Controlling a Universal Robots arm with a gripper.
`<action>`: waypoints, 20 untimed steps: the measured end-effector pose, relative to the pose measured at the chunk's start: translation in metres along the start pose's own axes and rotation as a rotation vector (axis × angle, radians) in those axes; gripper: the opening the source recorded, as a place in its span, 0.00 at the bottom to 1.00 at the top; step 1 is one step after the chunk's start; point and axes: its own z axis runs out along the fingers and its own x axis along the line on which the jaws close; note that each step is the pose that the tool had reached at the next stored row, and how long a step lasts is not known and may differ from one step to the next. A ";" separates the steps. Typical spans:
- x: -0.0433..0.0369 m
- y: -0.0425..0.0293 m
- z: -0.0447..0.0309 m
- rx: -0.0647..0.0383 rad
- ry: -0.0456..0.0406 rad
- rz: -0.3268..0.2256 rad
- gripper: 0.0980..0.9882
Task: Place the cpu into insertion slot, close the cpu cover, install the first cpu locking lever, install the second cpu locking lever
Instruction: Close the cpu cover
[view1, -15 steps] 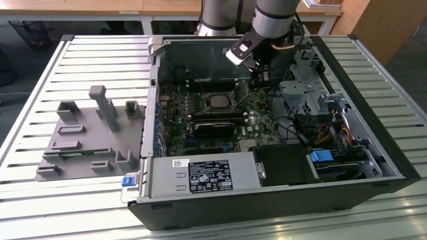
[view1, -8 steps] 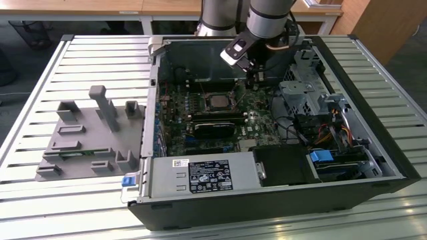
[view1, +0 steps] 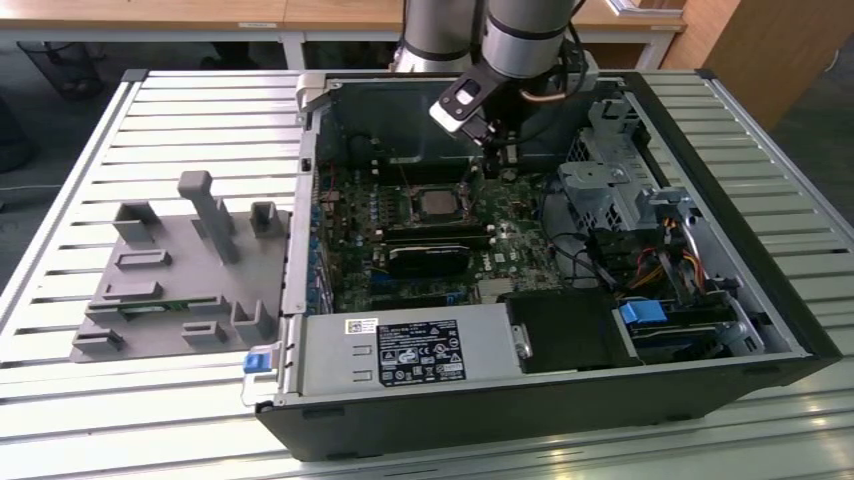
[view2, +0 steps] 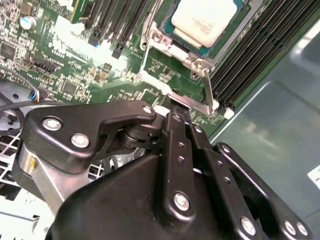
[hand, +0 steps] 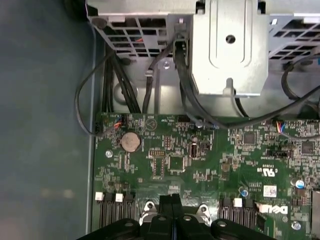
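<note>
Just beside the gripper (view2: 174, 111) lies the cpu (view2: 207, 17).

Arm (view1: 521, 35) angled down, gripper (hand: 170, 199) fingers pressed together

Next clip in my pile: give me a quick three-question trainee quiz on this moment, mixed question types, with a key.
1. True or false: the cpu sits in the insertion slot.
2. Multiple choice: the gripper has its fingers A) spread wide, B) pressed together, C) one bent aside.
3. Short answer: in the exterior view, on which side of the computer case does the grey fixture lie?

Key
1. True.
2. B.
3. On the exterior view's left.
</note>
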 end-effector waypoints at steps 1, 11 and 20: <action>0.0000 -0.0012 0.0005 0.000 0.0001 0.000 0.01; -0.0003 -0.0135 0.0062 0.000 0.0000 0.000 0.01; -0.0005 -0.0258 0.0110 0.000 0.0000 0.000 0.01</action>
